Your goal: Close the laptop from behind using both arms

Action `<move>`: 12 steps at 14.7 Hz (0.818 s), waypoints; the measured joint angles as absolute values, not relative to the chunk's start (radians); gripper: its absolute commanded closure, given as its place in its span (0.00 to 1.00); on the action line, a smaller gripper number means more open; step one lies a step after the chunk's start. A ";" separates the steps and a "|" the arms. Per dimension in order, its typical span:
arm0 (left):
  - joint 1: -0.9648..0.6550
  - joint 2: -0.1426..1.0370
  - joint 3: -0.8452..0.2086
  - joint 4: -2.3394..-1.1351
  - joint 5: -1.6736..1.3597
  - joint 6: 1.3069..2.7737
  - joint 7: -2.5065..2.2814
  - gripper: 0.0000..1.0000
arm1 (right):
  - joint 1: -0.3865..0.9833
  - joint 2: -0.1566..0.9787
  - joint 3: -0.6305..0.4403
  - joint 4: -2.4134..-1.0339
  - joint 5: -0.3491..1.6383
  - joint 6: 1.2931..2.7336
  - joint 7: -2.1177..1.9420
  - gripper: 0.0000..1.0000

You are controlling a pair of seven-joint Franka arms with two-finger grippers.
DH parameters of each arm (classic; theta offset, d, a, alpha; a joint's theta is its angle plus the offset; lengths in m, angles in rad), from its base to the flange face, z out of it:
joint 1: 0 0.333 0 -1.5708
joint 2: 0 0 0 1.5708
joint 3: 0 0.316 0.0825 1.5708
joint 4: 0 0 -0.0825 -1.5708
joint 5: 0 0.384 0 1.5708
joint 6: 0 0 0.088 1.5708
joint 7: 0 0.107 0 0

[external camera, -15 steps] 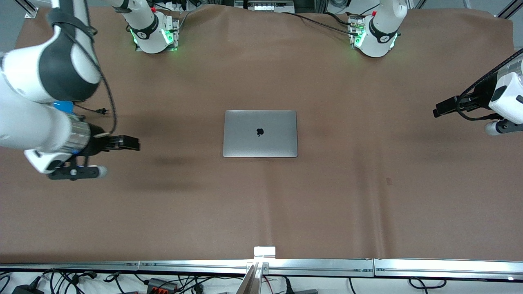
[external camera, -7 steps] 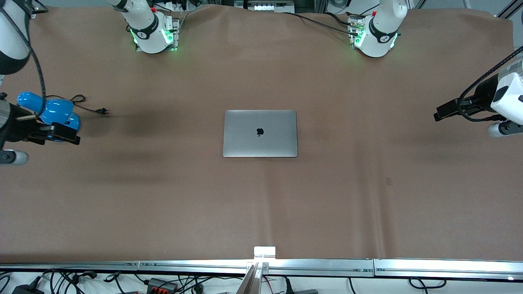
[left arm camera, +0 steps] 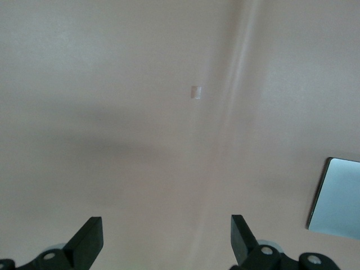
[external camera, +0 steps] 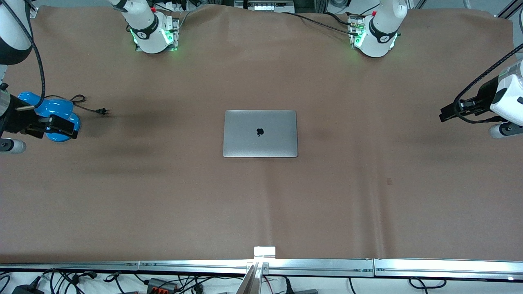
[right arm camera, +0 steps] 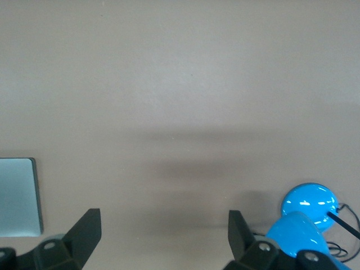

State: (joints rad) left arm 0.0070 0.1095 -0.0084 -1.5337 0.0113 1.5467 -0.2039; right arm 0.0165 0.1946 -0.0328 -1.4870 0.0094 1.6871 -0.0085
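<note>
Laptop: the laptop [external camera: 260, 133] lies shut and flat in the middle of the counter [external camera: 261, 204], its grey lid up with the dark logo showing; an end of it also shows in the left wrist view [left arm camera: 336, 197] and in the right wrist view [right arm camera: 19, 196]
Counter: it is covered with a brown sheet, with soft creases running toward the front camera
Left tool: the left tool [external camera: 449, 111] hangs in the air over the left arm's end of the counter, well apart from the laptop; in the left wrist view [left arm camera: 166, 239] its two dark fingers [left arm camera: 90, 236] stand wide from each other with nothing between them
Right tool: the right tool [external camera: 65, 126] is up over the right arm's end of the counter, well clear of a blue object; in the right wrist view [right arm camera: 163, 233] its fingers [right arm camera: 87, 225] are spread wide and they grip nothing
Blue object: a shiny blue rounded thing [external camera: 53, 112] rests on the counter at the right arm's end, with a thin black cord and plug [external camera: 92, 107] lying beside it toward the laptop; it shows also in the right wrist view [right arm camera: 304, 216]
Arm bases: both white bases carry green lights, the left one [external camera: 378, 34] and the right one [external camera: 151, 32], at the edge farthest from the front camera
</note>
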 measured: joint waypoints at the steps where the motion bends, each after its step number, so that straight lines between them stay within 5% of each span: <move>1: 0.007 0.109 -0.008 -1.534 0.011 1.547 -0.204 0.00 | 0.016 0.164 -0.032 -1.530 0.002 1.708 -0.008 0.00; 6: 0.007 0.109 -0.009 -1.534 0.011 1.547 -0.204 0.00 | 0.016 0.019 -0.030 -1.731 -0.002 1.777 -0.008 0.00; 12: 0.007 0.109 -0.011 -1.534 0.011 1.547 -0.204 0.00 | 0.015 -0.023 -0.027 -1.768 -0.002 1.790 -0.008 0.00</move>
